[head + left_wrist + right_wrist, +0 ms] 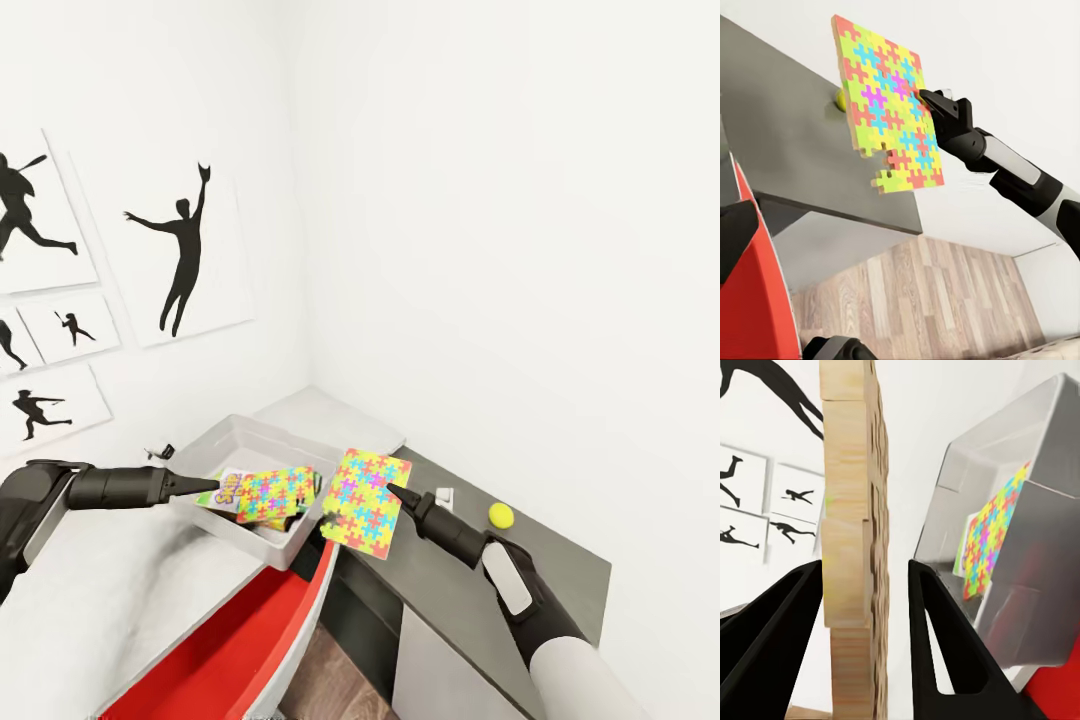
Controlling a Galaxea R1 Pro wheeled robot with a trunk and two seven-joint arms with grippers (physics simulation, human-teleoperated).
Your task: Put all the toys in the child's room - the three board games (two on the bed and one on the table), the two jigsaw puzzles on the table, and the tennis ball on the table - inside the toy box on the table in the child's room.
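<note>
The right gripper [393,491] has its two black fingers closed on the edge of a thin multicoloured jigsaw sheet of interlocking yellow, pink, blue and orange pieces [366,497], lifted clear of the dark grey tabletop [545,560] and tilted up on edge. In the right wrist view the sheet's pale edge [855,540] stands between the two fingers [772,637], running straight out from the grip. Just beyond that gripper's tip sits the shallow light grey bin with sloping sides and a thick rim [290,545], and the held sheet hangs at its near rim, not yet over the inside.

Inside the bin lies a second multicoloured jigsaw sheet [275,493], resting on a flat printed box with a white and green cover [228,490], which peeks out toward the left gripper.

The left gripper [205,486] reaches in from the other side, its tip pointed at the bin's rim beside the printed box; whether its fingers are apart or together I cannot tell.

Behind the right gripper, off to its outer side on the tabletop, sits a small yellow-green ball [501,516], well apart from the bin.
</note>
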